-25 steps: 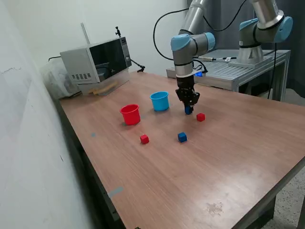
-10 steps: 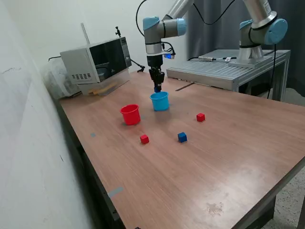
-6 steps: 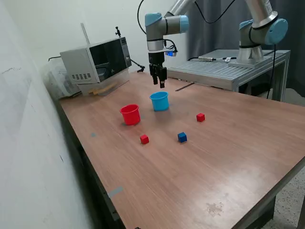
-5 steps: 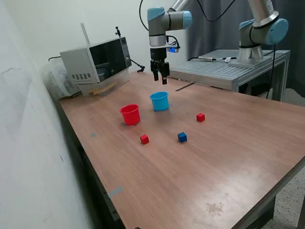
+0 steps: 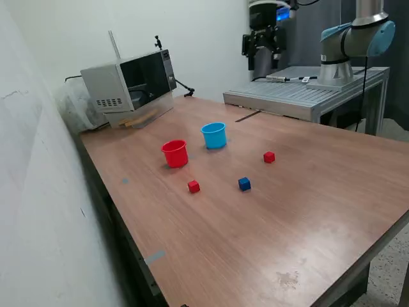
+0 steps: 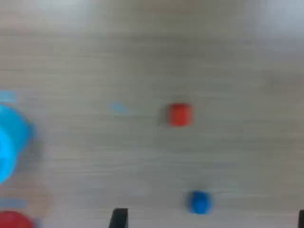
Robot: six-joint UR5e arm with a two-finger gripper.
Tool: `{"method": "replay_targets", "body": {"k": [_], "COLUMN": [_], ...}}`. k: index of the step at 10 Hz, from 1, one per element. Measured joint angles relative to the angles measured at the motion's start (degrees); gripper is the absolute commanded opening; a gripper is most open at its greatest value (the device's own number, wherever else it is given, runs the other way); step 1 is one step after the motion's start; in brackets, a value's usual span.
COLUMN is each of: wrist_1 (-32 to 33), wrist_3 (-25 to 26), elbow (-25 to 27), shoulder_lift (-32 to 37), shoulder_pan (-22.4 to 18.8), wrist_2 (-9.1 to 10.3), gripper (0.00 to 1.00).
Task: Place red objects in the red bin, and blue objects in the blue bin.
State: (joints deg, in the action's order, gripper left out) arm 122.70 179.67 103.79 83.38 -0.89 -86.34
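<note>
The red cup (image 5: 174, 153) and the light-blue cup (image 5: 215, 135) stand upright side by side on the wooden table (image 5: 307, 211). One red cube (image 5: 269, 157), another red cube (image 5: 193, 186) and one dark-blue cube (image 5: 244, 184) lie on the table in front of them. A second blue cube is not visible. My gripper (image 5: 262, 64) is high above the table's far edge, well clear of everything. The blurred wrist view shows the blue cup (image 6: 9, 142), the red cup's rim (image 6: 14, 221), a red cube (image 6: 179, 114) and the blue cube (image 6: 199, 202). Its fingertips (image 6: 118, 218) stand wide apart and empty.
A microwave (image 5: 128, 80) stands at the table's far corner on the exterior view's left. A grey metal bench (image 5: 307, 93) with a second arm's base (image 5: 335, 64) stands behind the table on the exterior view's right. A white wall runs along the left.
The gripper carried a blue cube over the light-blue cup and let it go there. It then rose and swung up toward the exterior view's right. The cubes on the table have not moved.
</note>
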Motion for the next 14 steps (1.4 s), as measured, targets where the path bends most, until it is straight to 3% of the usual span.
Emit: {"method": "replay_targets", "body": {"k": [2,5,7,9,14], "wrist_1": [-1.8,-2.3,-2.2,-0.6,5.4], "wrist_3": [5.2,11.6,14.1,14.9,15.3], "elbow": [-1.6,-9.3,-16.9,-23.0,-29.0], "shoulder_lift": [1.5,-3.7,-12.4,-22.0,-38.2], "shoulder_pan": [-7.0,-11.4,-11.9,-11.5,-9.4], "wrist_2": [-0.79,-2.11,-5.02,-6.43,-9.17], "gripper": [1.0,1.0,1.0,1.0,1.0]}}
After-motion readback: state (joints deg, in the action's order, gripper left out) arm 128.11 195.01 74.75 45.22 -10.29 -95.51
